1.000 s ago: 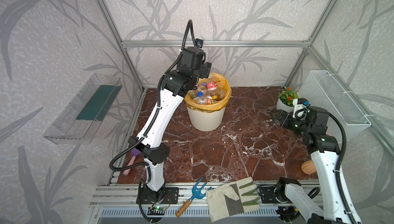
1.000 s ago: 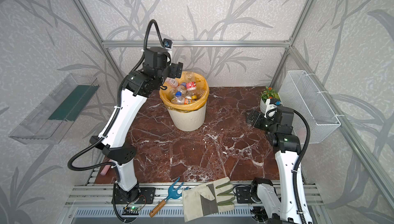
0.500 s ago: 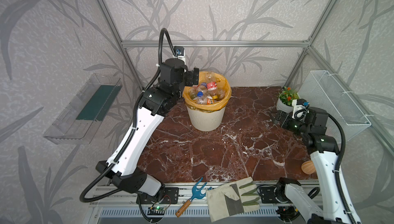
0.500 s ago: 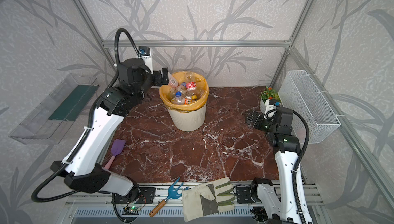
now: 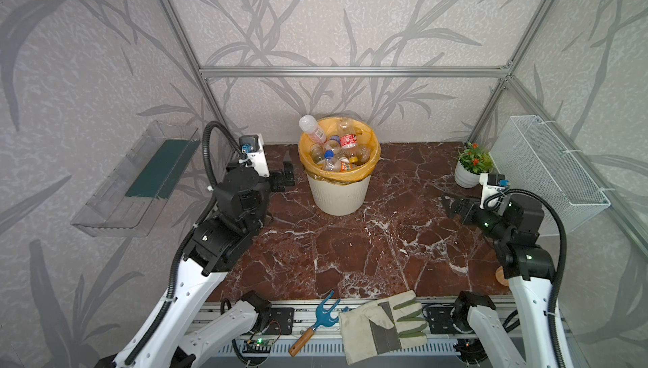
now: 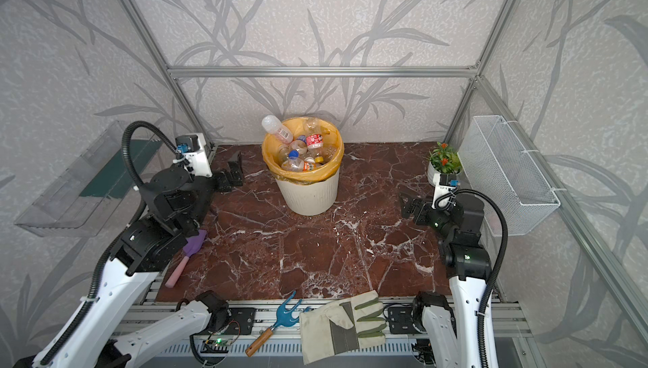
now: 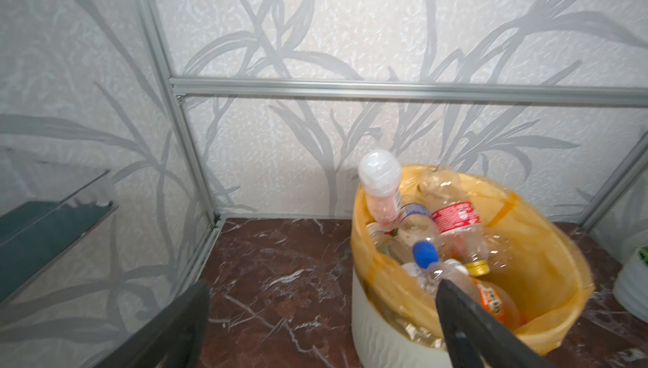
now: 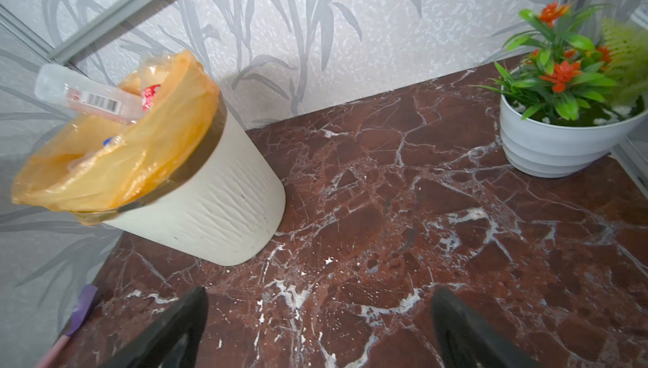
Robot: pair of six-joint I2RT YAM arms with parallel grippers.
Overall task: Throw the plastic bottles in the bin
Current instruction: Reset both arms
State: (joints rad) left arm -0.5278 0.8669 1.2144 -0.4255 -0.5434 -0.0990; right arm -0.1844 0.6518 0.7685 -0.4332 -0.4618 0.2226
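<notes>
Since the earlier frames the left arm (image 5: 242, 198) has been drawn back from above the bin (image 5: 338, 196) and is now held high at the bench's (image 5: 350, 250) left side, well apart from the rim. The left jaws are seen wide apart in the left wrist view, with nothing between them. The right jaws are spread wide and empty too, and are held over bare bench near the flowerpot (image 5: 466, 177). The plastic bottles (image 5: 336, 152) are found heaped inside the yellow bag of the bin, which is filled almost to the rim. One clear bottle (image 5: 312, 129) is leaned on the far left edge, with its pale end out over the rim, so it is only half settled. No bottle is seen lying on the bench in any view, though a part of the surface is hidden behind the left arm. Only a purple trowel (image 6: 191, 247), a blue hand fork (image 5: 322, 317), a glove and a small brown pot remain near the front. The task is therefore judged to be finished or very nearly finished. What may be left is a push on the leaning bottle.
</notes>
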